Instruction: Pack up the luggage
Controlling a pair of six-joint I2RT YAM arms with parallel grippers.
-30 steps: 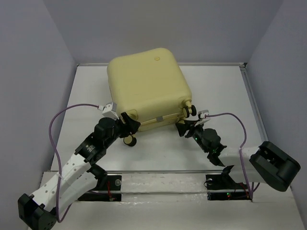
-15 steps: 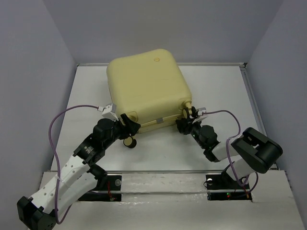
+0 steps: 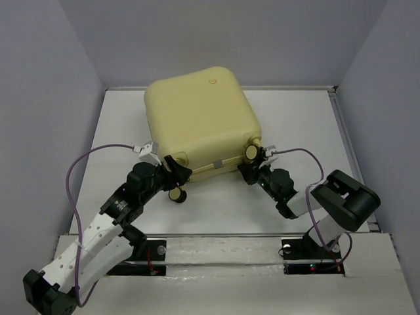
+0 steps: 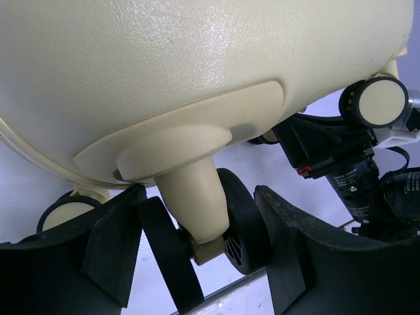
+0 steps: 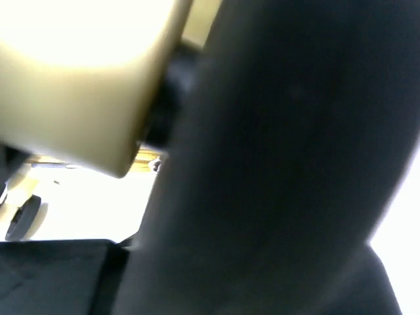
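The luggage [image 3: 197, 118] is a pale yellow hard-shell suitcase lying closed on the table, wheels toward me. My left gripper [image 3: 176, 170] is at its near-left corner. In the left wrist view its fingers [image 4: 111, 243] press from both sides on a black double caster wheel [image 4: 241, 220] on a cream stem. My right gripper [image 3: 249, 172] sits low at the near-right corner, just under a cream-faced wheel [image 3: 251, 152]. The right wrist view is blurred: a cream part of the luggage [image 5: 72, 85] and a dark mass fill it, hiding the jaws.
Another cream-faced wheel [image 3: 176, 194] stands free just near of my left gripper. Purple cables loop from both wrists. Grey walls close the table [image 3: 302, 125] on the left, back and right. My right arm's elbow [image 3: 344, 197] is folded up at the near right.
My right arm has swung left, its elbow folding inward, and its gripper has pushed in under the near-right wheel. The luggage's near-right corner shifted slightly left. The left arm has stayed put.
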